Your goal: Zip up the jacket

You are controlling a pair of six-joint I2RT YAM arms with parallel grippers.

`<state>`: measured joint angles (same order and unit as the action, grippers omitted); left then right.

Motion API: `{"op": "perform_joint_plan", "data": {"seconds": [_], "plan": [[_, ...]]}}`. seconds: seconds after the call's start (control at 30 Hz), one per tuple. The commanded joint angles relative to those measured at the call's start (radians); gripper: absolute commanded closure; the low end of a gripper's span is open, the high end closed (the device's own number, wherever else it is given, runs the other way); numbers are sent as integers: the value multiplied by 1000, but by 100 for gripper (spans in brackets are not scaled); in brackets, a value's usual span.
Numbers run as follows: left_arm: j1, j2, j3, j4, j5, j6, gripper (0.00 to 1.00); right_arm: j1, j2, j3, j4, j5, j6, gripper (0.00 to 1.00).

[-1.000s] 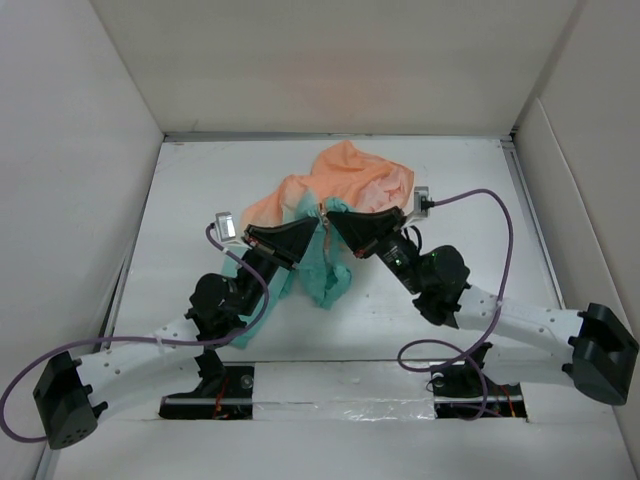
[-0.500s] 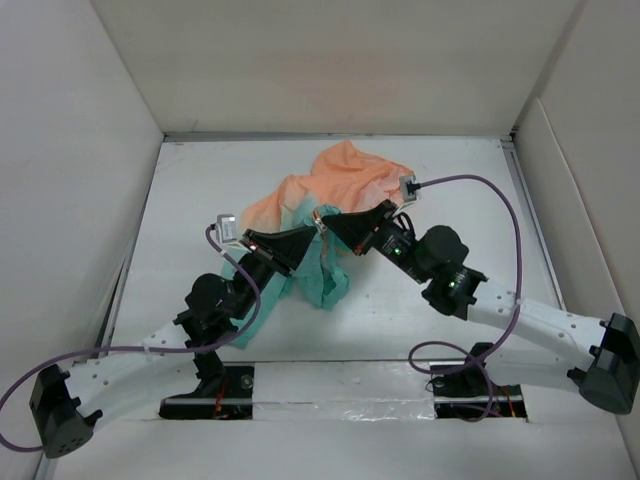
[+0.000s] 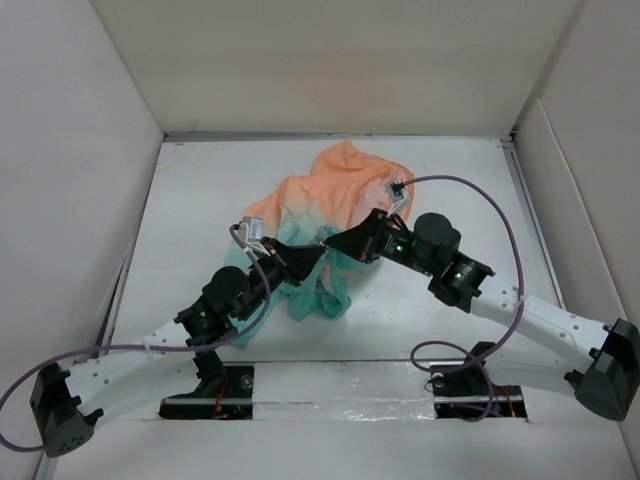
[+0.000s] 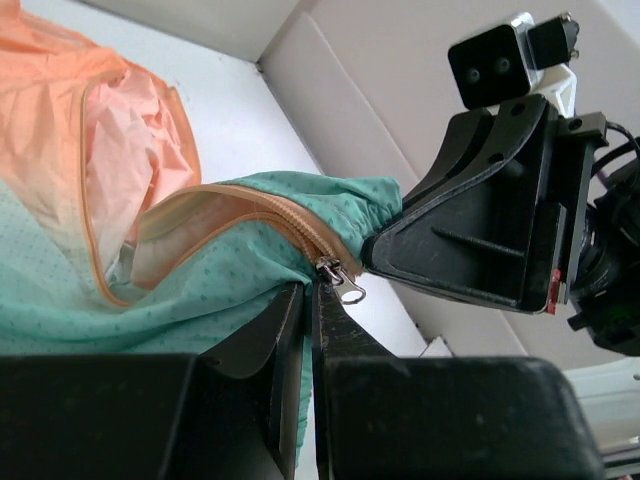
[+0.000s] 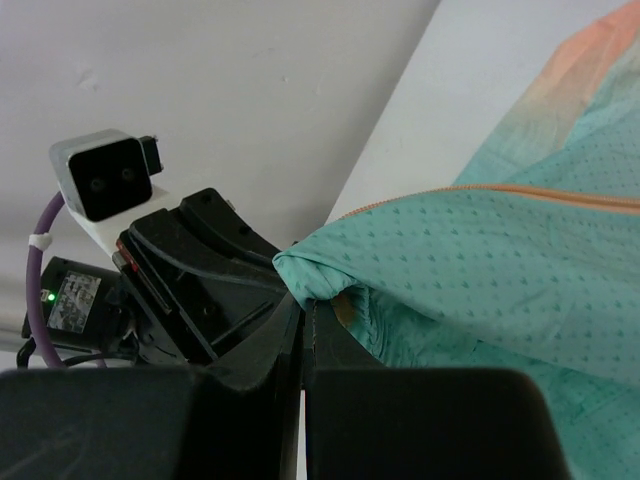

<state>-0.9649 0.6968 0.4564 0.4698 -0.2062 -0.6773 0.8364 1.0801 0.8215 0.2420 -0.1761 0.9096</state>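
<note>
The jacket [image 3: 335, 190] lies crumpled mid-table, orange at the back and teal [image 3: 318, 290] toward me. My two grippers meet tip to tip over its teal hem. The left gripper [image 3: 316, 250] is shut on teal fabric just below the metal zipper slider [image 4: 338, 274]. A thin strip of cloth shows between its fingers [image 4: 285, 330]. The orange zipper tape [image 4: 255, 205] curves away from the slider, with the front panels apart. The right gripper [image 3: 332, 240] is shut on the bunched hem corner [image 5: 320, 275], facing the left gripper [image 5: 200, 270]. An open zipper [image 5: 530, 192] edge runs along the teal panel.
White walls [image 3: 330, 60] box the table [image 3: 195, 195] at the back and on both sides. Purple cables [image 3: 500, 220] loop off both wrists. Both arm bases [image 3: 215, 380] sit at the near edge.
Both grippers have moved toward the near edge together, holding the hem. The teal part is drawn out nearer, and more of it shows below the orange.
</note>
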Motion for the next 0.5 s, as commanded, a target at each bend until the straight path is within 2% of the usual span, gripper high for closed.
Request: {"op": "perform_joint_plan", "data": {"seconds": [0.0, 0.17, 0.3, 0.47], "plan": [[-14, 9, 25, -118, 90, 15, 100, -20, -40, 44, 78, -85, 72, 100], [-14, 17, 18, -102, 152, 13, 100, -31, 13, 1, 91, -49, 78, 100], [-14, -3, -2, -88, 174, -4, 100, -31, 67, -77, 222, -59, 133, 100], [-14, -28, -30, -111, 186, -19, 100, -42, 87, -151, 272, -8, 150, 100]]}}
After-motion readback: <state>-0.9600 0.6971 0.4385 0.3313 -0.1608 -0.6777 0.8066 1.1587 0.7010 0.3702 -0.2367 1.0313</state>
